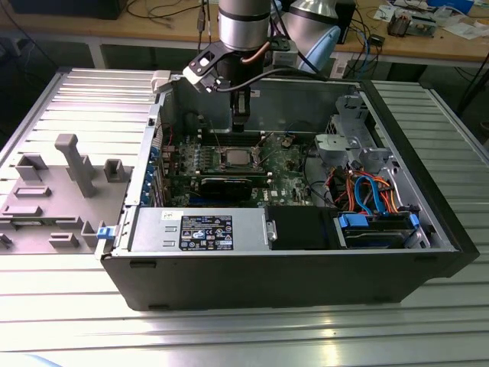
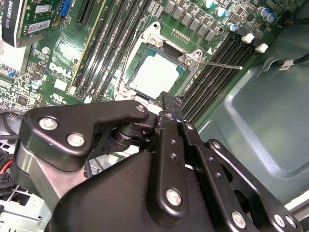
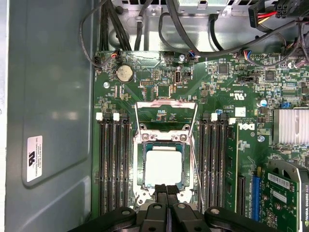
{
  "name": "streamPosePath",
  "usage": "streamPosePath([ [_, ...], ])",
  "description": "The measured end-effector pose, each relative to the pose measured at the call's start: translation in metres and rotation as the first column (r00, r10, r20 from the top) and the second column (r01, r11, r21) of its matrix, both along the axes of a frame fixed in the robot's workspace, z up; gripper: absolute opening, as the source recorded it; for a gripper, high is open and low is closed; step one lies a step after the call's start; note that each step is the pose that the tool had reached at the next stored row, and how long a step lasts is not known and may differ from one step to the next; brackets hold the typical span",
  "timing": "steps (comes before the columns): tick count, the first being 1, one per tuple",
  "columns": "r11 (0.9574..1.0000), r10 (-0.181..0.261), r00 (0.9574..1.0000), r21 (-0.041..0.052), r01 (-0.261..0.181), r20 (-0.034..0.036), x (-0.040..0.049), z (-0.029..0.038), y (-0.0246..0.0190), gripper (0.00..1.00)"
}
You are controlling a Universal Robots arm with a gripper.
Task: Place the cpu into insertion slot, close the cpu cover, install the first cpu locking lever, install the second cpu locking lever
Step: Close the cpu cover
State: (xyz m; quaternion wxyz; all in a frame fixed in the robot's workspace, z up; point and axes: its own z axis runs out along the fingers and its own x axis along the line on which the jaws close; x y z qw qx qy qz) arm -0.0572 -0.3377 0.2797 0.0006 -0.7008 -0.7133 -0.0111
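The cpu point(image 3: 163, 166) lies flat in the insertion slot point(image 3: 143, 162) on the green motherboard, its silvery top showing in both wrist views point(image 2: 157, 75) and in the exterior view point(image 1: 233, 158). The cpu cover point(image 3: 166, 105) is swung up off the slot, and the board shows through its square window. A thin locking lever point(image 3: 194, 164) runs along one side of the slot, and its free end point(image 2: 222, 65) sticks out over the memory slots. My gripper point(image 3: 166, 192) hangs well above the board, its fingers point(image 2: 166, 104) shut together with nothing between them.
The motherboard sits deep in an open computer case point(image 1: 290, 267) on a ribbed metal table point(image 1: 92, 99). Memory slots point(image 3: 114, 159) flank the cpu slot. A graphics card point(image 3: 289, 193), black cables point(image 3: 193, 34), a drive cage point(image 1: 374, 229) and the case wall point(image 3: 48, 96) stand close around.
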Motion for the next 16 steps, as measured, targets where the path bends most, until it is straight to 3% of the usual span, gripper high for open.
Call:
streamPosePath([
  [16, 1.0, 0.0, 1.0, -0.0001, 0.0, -0.0001, 0.0003, 0.0019, 0.0, 0.11],
])
